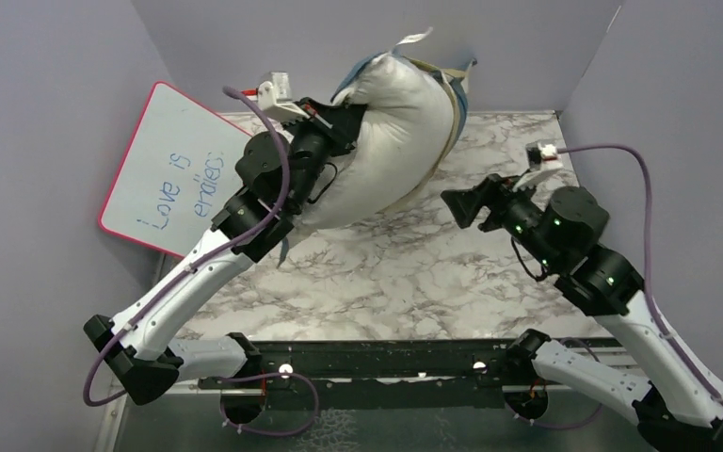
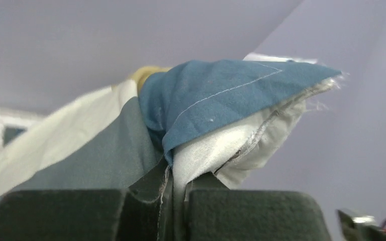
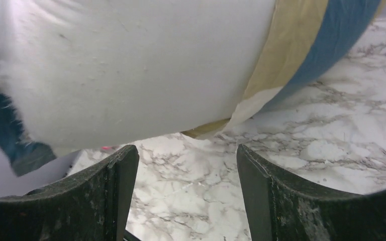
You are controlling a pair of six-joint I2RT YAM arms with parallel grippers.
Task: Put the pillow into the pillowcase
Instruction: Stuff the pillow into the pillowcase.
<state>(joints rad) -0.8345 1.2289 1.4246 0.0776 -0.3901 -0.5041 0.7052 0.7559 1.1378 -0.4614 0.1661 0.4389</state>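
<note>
Whiteboard [image 1: 171, 165], pink-rimmed, at left edge of table [image 1: 386, 273], by left wall. Carries only legible writing in top view.
- Handwritten, blue marker, thin strokes, two lines.
- Lines turned sideways to camera, running up toward board's far edge.
- One line: "is …!", its other word unclear.
- Second line: reads roughly "endless"; last letters cramped, spelling uncertain.

Wrist views: nothing legible.

walls [image 1: 56, 56]: plain grey-violet | tabletop [image 1: 386, 273]: veined white marble | whiteboard [image 1: 179, 160]: left wall
</note>
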